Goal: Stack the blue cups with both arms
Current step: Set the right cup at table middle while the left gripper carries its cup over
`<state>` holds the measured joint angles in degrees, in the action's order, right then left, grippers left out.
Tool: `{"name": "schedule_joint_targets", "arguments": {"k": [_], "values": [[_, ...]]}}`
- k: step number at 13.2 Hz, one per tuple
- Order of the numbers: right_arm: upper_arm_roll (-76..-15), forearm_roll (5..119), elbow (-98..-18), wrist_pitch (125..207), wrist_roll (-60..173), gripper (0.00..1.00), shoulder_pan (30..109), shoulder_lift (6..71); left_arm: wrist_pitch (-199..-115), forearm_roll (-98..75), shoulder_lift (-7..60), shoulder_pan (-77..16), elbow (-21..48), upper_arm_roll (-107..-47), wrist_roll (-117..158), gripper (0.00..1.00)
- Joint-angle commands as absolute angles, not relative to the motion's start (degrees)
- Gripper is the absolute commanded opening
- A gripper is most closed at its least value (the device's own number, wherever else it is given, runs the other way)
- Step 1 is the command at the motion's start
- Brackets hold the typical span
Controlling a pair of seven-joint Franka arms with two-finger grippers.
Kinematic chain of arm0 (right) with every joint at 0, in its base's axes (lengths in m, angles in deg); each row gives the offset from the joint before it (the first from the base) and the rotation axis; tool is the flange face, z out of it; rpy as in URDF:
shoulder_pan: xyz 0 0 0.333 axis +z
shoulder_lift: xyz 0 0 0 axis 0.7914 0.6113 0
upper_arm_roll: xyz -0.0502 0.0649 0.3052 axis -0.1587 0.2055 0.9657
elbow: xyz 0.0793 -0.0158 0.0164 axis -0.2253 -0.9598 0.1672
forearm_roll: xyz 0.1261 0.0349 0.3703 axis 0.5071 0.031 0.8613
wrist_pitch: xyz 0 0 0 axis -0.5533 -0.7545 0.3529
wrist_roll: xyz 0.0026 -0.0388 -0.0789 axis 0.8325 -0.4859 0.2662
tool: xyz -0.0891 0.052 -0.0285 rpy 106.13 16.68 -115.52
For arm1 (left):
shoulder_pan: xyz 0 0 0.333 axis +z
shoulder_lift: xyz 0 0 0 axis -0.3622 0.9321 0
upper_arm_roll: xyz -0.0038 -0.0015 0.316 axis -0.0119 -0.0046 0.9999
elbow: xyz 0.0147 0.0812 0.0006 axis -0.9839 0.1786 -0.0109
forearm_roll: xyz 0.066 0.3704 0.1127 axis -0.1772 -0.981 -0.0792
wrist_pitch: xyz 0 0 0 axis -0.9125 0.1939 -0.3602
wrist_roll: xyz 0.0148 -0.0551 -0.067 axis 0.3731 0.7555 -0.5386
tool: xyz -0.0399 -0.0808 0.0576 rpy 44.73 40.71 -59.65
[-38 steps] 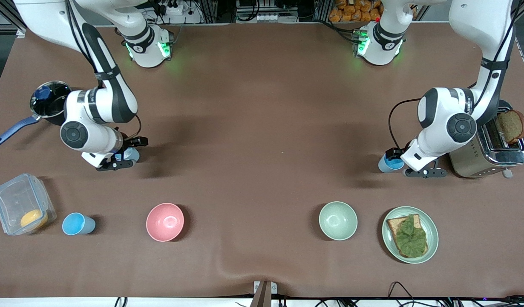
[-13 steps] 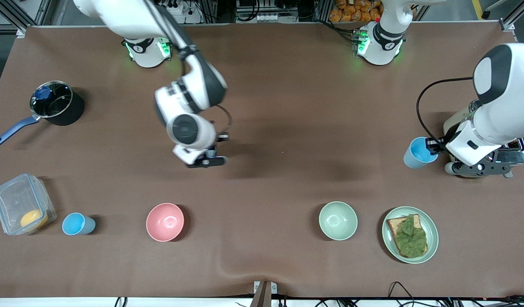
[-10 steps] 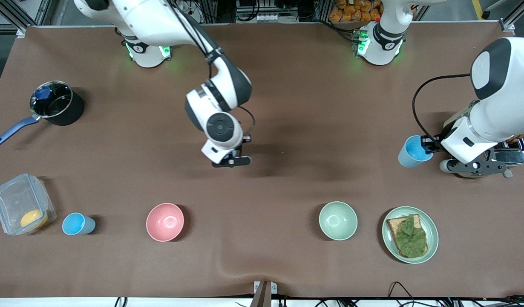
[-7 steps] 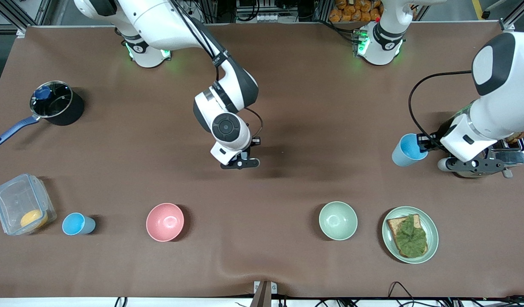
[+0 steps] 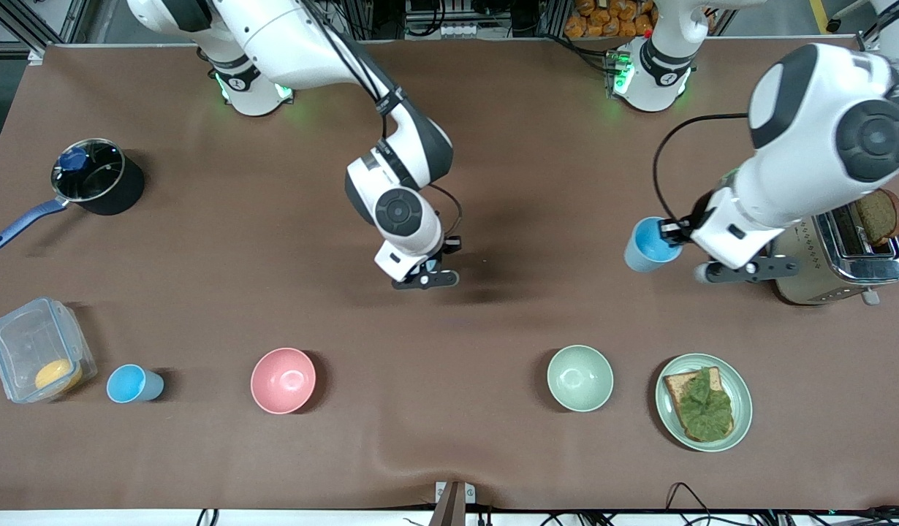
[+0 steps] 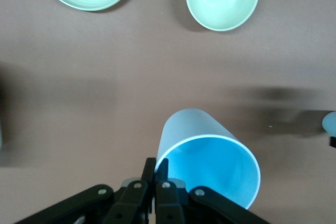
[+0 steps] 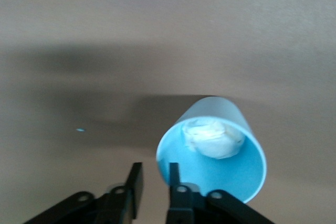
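Note:
My left gripper [image 5: 669, 234] is shut on the rim of a light-blue cup [image 5: 648, 245] and holds it tilted in the air, over the table beside the toaster. The left wrist view shows its fingers [image 6: 156, 166] pinching that cup [image 6: 210, 166]. My right gripper [image 5: 449, 247] is low over the middle of the table and open. In the right wrist view [image 7: 155, 177], one finger is inside the rim of a second blue cup [image 7: 231, 177], paler outside, and the other stands clear outside it. The hand hides this cup in the front view. A third blue cup [image 5: 131, 383] stands beside the plastic box.
A pink bowl [image 5: 283, 380], a pale green bowl [image 5: 579, 378] and a plate with toast [image 5: 704, 402] lie near the front edge. A toaster [image 5: 840, 256] stands at the left arm's end. A pot [image 5: 91, 175] and a plastic box [image 5: 36, 351] stand at the right arm's end.
The right arm has carried its cup from its end of the table to the middle. The left arm has lifted its cup and moved it toward the middle.

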<state>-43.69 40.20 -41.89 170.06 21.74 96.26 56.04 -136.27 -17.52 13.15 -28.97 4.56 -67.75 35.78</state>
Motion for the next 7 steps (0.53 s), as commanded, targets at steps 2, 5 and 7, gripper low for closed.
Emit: {"name": "schedule_joint_targets", "arguments": {"k": [2, 5, 7], "values": [[-46.8, 40.4, -38.4, 162.5, 21.8, 1.00, 95.7, 53.7, -135.4, -16.2, 14.4, -29.1, 2.9, -70.1, 40.5, 0.00], [-47.6, 40.4, -37.0, 155.3, 22.5, 1.00, 91.9, 49.2, -135.6, -15.0, 15.4, -29.6, 2.8, -71.0, 44.3, 0.00], [-48.1, 38.2, -37.3, 150.7, 24.0, 1.00, 88.4, 46.4, -137.2, -15.0, 15.7, -31.8, 2.8, -71.2, 48.0, 0.00]]}}
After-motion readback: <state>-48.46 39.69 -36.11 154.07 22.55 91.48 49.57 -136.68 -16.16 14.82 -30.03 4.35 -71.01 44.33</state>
